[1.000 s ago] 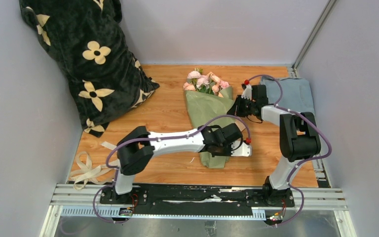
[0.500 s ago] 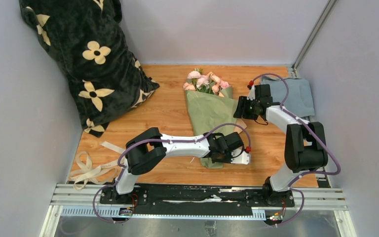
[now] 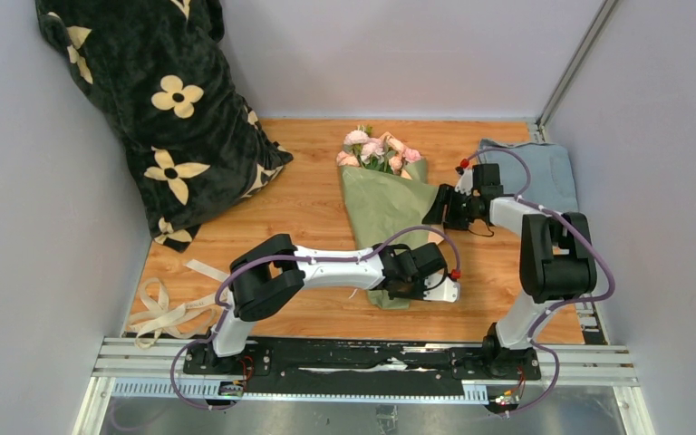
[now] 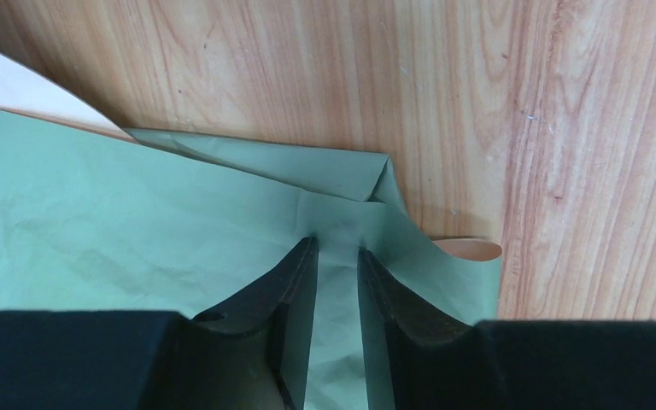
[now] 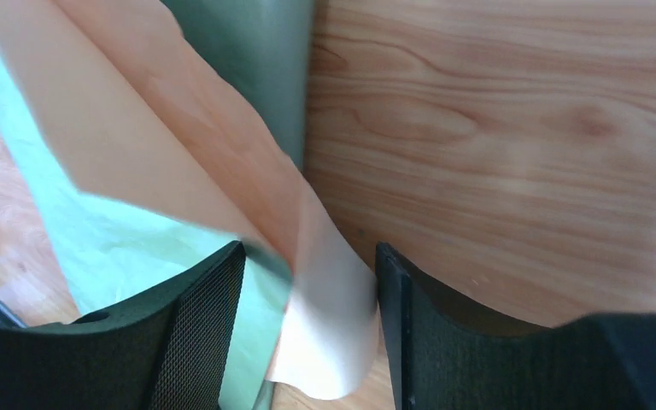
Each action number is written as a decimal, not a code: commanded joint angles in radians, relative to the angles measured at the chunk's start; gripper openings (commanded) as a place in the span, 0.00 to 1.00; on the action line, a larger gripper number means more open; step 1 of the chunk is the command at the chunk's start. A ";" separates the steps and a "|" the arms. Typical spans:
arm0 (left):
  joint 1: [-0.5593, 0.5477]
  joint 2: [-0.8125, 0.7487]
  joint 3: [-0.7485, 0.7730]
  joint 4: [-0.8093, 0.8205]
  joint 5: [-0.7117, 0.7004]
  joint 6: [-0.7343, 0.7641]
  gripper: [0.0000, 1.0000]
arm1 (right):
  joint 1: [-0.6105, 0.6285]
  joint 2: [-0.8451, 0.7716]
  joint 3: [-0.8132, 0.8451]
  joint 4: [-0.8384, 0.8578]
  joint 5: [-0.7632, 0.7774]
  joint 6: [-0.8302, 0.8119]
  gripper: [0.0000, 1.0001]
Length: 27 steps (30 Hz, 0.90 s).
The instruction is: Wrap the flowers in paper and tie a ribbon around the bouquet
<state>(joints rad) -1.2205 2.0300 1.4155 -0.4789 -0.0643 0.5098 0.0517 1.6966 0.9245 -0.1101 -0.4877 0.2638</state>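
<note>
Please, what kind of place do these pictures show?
Probably a robot test cell in a laboratory, not a flower shop: plain grey walls enclose a wooden table, and the left arm and the right arm are bolted to a metal rail at its near edge.

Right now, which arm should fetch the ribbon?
Left, probably. The ribbon lies by its base, across the bouquet from the right claw. But the left claw rests on the paper; the right claw, open beside it, should likely take hold first.
</note>
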 commanded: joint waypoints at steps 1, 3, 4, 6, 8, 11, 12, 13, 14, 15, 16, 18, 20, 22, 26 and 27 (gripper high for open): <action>0.004 0.023 -0.041 -0.030 0.001 0.011 0.33 | 0.033 0.071 -0.038 0.057 -0.116 0.040 0.63; 0.004 0.021 -0.050 -0.030 -0.008 0.021 0.33 | 0.037 0.095 -0.054 0.095 -0.176 0.057 0.63; 0.004 0.019 -0.055 -0.029 -0.016 0.030 0.33 | 0.038 0.103 -0.070 0.125 -0.195 0.066 0.63; 0.004 0.017 -0.065 -0.022 -0.032 0.045 0.33 | 0.040 0.109 -0.091 0.174 -0.231 0.083 0.63; 0.004 0.016 -0.076 -0.016 -0.046 0.060 0.33 | 0.047 0.121 -0.113 0.231 -0.274 0.110 0.63; 0.005 0.015 -0.101 0.003 -0.066 0.073 0.34 | 0.064 0.152 -0.130 0.313 -0.324 0.147 0.60; 0.006 0.014 -0.109 0.009 -0.068 0.077 0.34 | 0.069 0.162 -0.134 0.338 -0.335 0.159 0.57; 0.006 0.014 -0.116 0.014 -0.069 0.080 0.34 | 0.070 0.170 -0.138 0.362 -0.348 0.171 0.52; 0.006 0.015 -0.122 0.019 -0.070 0.083 0.34 | 0.072 0.177 -0.141 0.387 -0.361 0.185 0.46; 0.006 0.015 -0.127 0.023 -0.072 0.084 0.34 | 0.071 0.184 -0.144 0.406 -0.373 0.199 0.38; 0.006 0.014 -0.131 0.026 -0.075 0.083 0.34 | 0.072 0.188 -0.144 0.417 -0.378 0.209 0.31; 0.006 0.008 -0.135 0.027 -0.075 0.083 0.34 | 0.072 0.190 -0.146 0.431 -0.381 0.220 0.13; 0.007 0.000 -0.137 0.025 -0.073 0.085 0.34 | 0.072 0.188 -0.153 0.443 -0.379 0.227 0.00; 0.010 -0.015 -0.131 0.012 -0.065 0.088 0.35 | 0.072 0.177 -0.160 0.449 -0.373 0.230 0.00; 0.047 -0.090 -0.041 -0.118 0.030 0.048 0.49 | 0.072 0.139 -0.182 0.439 -0.336 0.225 0.00; 0.062 -0.112 -0.015 -0.162 0.054 0.037 0.56 | 0.071 0.131 -0.186 0.437 -0.328 0.224 0.00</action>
<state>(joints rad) -1.2110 1.9789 1.3445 -0.4355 -0.0864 0.5808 0.1040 1.8572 0.7811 0.3744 -0.8539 0.4908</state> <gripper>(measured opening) 0.471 0.007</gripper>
